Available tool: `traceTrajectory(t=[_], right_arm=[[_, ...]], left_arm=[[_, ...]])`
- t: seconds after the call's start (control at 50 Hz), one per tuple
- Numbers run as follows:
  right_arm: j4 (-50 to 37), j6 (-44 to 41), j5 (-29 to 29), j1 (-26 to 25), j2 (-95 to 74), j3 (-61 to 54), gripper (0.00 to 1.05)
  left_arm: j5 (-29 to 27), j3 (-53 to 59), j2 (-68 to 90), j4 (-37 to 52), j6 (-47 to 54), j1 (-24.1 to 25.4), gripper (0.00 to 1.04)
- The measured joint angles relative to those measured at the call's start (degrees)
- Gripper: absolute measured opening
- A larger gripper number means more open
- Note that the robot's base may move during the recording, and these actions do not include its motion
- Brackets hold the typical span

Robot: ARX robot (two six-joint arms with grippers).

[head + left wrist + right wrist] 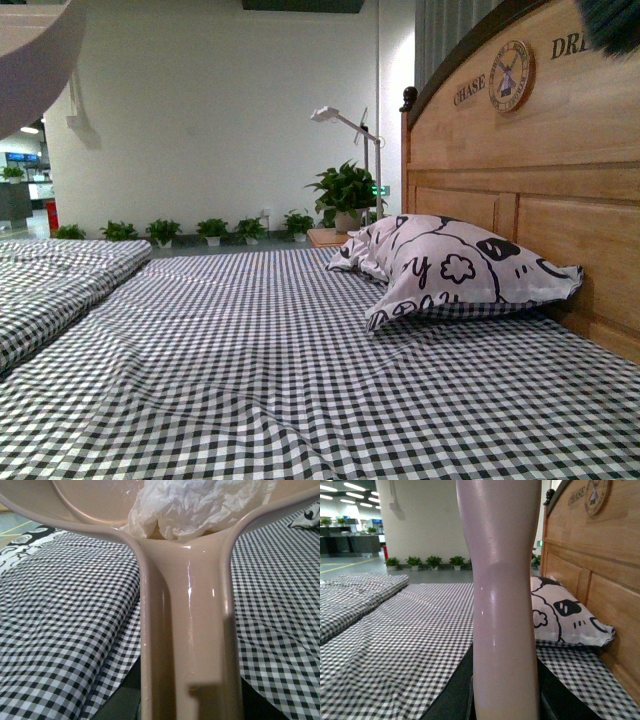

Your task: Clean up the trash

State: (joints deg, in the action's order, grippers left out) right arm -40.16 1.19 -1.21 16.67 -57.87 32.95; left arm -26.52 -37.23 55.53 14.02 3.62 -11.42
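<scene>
Crumpled tissue (195, 505) rests in the raised dustpan (187, 630), kept level above the bed (300, 380) to retain it; finger states indiscernible.

trash (195, 505) | crumpled white tissue wad | lying in beige dustpan (90, 505), apparently by handle

A wide bed covered in a black-and-white gingham sheet (250, 350) is filling the foreground, its cloth lying in soft wrinkles. A tall arched headboard of light varnished wood (520, 190) is standing along the right, bearing carved letters and a round windmill emblem (510, 76). A white pillow printed with black cartoon shapes (450, 268) is leaning against it. Behind, a plain white wall (220, 110) is rising, with a row of small green potted plants (185, 230) sitting along its base. A larger leafy potted plant (345, 195) and a white jointed lamp (345, 125) are standing on a small wooden bedside table (325, 237). Ceiling strip lights (350, 492) are glowing far off.
</scene>
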Motion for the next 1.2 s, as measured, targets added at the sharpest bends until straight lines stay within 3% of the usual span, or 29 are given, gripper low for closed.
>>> traceTrajectory(t=[0.32, 1.199], right_arm=[[-0.7, -1.3, 4.5, 6.8, 5.8, -8.3, 0.19], [-0.9, -2.3, 4.9, 7.1, 6.3, -9.2, 0.19]], left_arm=[[0.4, 6.6, -8.0, -9.8, -8.7, -3.0, 0.23], [0.1, 6.8, -8.5, -9.9, -9.9, -3.1, 0.23]])
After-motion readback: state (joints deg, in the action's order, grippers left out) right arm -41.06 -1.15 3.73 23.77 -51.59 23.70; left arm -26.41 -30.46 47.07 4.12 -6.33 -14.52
